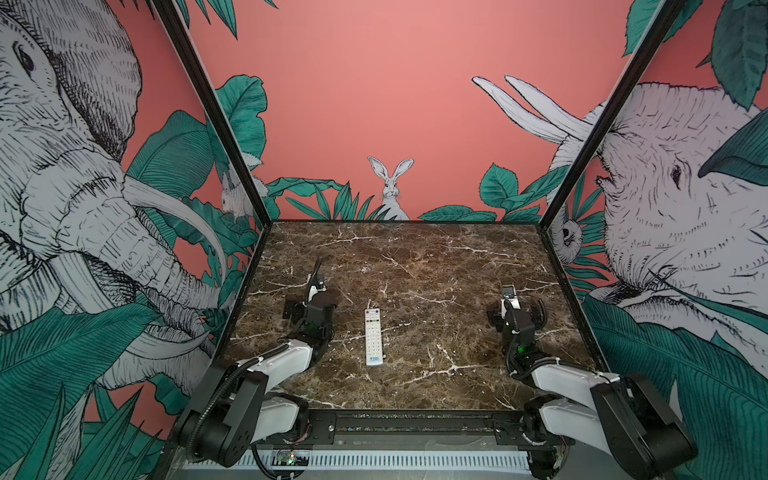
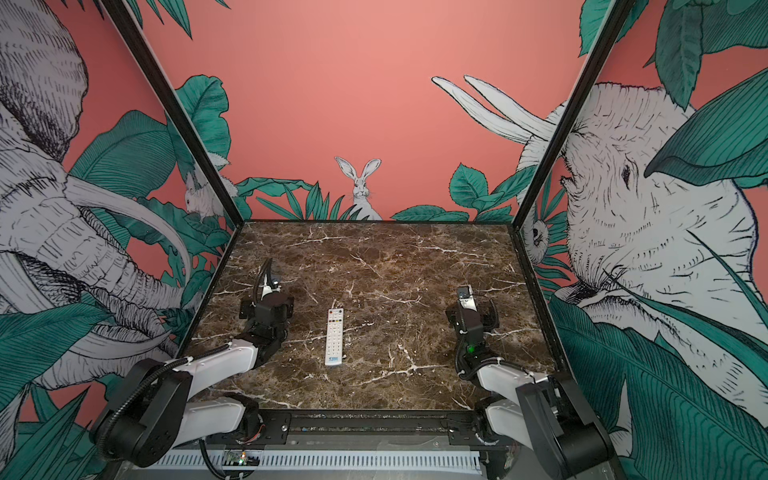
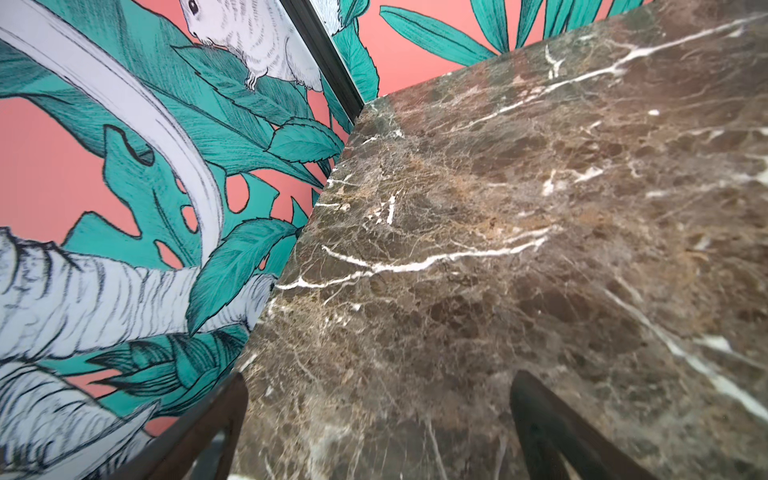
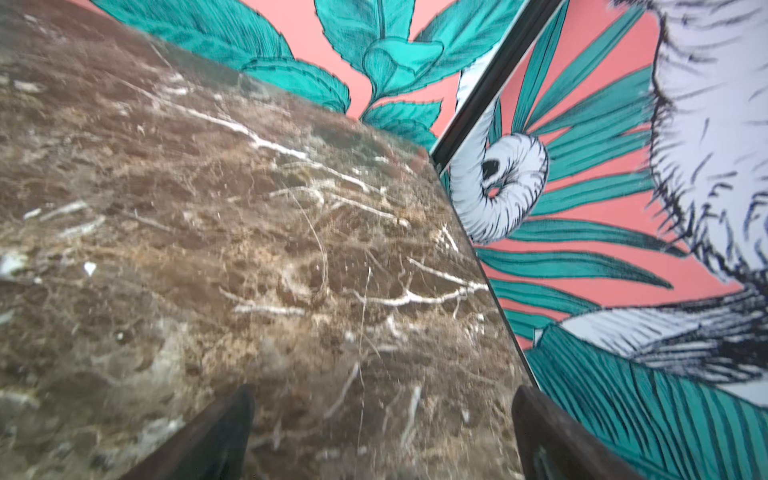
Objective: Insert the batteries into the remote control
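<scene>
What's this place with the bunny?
Likely a robot practice booth: a marble table, painted jungle walls around it, a left arm and right arm mounted at its front, a remote control between them.

left arm (image 1: 286,358), right arm (image 1: 561,374) folded, jaws apart

Robotics lab test booth: a brown marble-patterned desk (image 1: 415,266) was boxed in by three panels printed with a pink jungle mural (image 1: 374,83) of elephants and a rabbit, joined by black frame posts (image 1: 208,104). Two robot arms (image 1: 286,359) were bolted to a front rail (image 1: 415,424).
</scene>
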### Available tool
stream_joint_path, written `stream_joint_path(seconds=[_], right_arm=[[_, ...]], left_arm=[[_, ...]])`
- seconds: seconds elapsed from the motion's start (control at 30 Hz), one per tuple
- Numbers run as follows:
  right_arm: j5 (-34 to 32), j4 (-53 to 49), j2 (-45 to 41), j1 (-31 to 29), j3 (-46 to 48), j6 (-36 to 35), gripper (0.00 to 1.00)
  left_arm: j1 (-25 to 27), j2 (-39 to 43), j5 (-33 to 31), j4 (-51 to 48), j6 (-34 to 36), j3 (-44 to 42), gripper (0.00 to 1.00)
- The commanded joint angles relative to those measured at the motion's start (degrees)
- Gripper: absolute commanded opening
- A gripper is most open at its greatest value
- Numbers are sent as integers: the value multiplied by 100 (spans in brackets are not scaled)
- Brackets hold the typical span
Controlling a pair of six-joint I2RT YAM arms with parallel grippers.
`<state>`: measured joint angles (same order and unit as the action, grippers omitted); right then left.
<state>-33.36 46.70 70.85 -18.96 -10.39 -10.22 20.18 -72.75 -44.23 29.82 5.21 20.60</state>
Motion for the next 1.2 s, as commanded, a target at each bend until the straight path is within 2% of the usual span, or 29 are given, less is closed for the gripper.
stream_joint_path(seconds=[0.0,0.13,0.27,0.47,0.63,0.73,0.8,0.87,0.97,1.07,1.13,1.17], right_arm=[[165,1554,486,42,53,-266,99],[278,2838,1254,49,105,-446,99],[310,3407,2000,133,-17,-290,99],[463,3154,1959,298,-125,-141,99],[572,2841,1842,561,-181,255,99],[754,2529,1913,844,-271,621,99],[694,2627,2219,855,-453,518,99],[694,1799,1885,883,-633,685,99],[831,1801,1974,972,-733,693,99],[964,1383,1897,1085,-882,836,99],[922,1085,1861,1169,-995,991,99],[1030,956,1847,1254,-1044,1065,99]], left_arm=[[-177,-178,397,840,136,-19,100],[-285,-383,734,1076,190,49,100],[-327,-613,899,1407,333,94,100],[-357,-950,1095,2014,734,87,100],[-472,-1513,1191,2728,867,102,100],[-674,-1315,1551,2165,592,170,100],[-848,-1351,1869,2294,468,134,100],[-1029,-1282,2163,2086,314,154,100],[-1339,-1437,2660,1998,57,224,100],[-1454,-1717,2754,2579,33,121,100],[-1460,-1590,2779,2142,-42,167,99],[-1457,-1687,2741,2381,-4,148,100]])
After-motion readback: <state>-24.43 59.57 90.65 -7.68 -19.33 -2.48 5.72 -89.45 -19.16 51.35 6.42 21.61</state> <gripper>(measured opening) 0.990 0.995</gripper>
